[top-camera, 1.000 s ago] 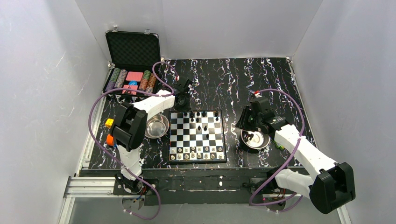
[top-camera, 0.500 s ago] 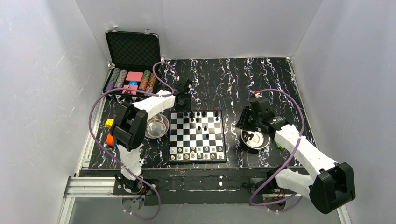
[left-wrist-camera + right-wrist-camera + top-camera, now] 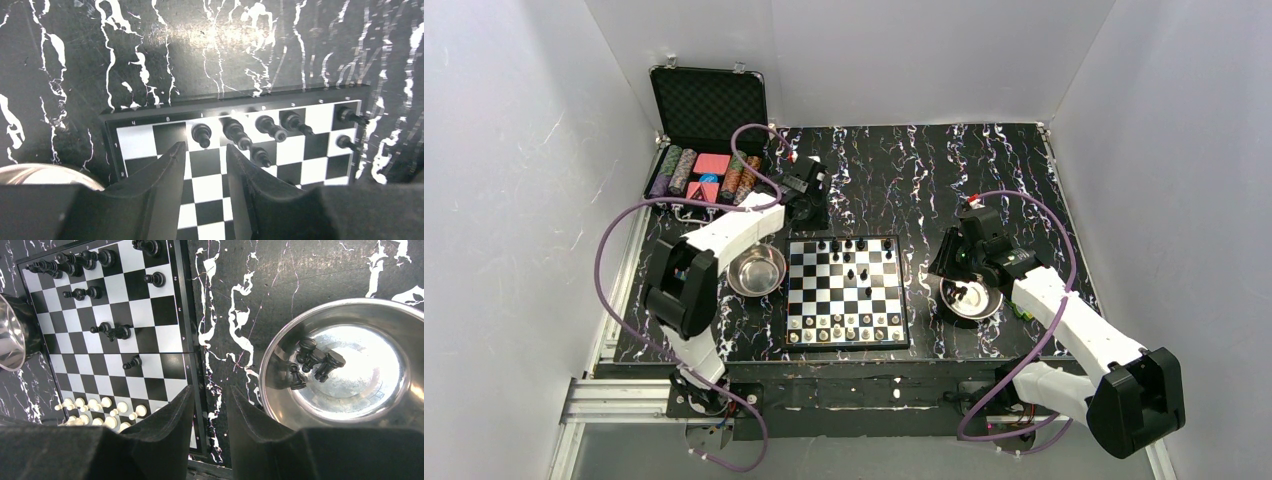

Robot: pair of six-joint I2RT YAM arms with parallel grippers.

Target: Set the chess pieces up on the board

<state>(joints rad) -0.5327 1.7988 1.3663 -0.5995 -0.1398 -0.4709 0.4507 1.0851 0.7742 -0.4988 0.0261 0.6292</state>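
I am holding the left gripper (image 3: 205,150) open near the board (image 3: 137,141) and the right gripper (image 3: 210,394) open by the bowl (image 3: 289,326).

Only the small pale coordinate marks printed on the thin black rim of the board (image 3: 150,116) can be made out as writing. In the left wrist view, two marks are seen on the rim strip at centre left of the frame: one resembling "4" or "A", and beside it one read as "B". Down the rim at the left edge of the squares, a "1" and below it a "2" are faintly seen.

In the right wrist view, tiny figures are printed along the board (image 3: 181,315) rim at upper centre. A "2" can be read near the top, and the rest are too small to be told.

In the top external view, nothing can be read.
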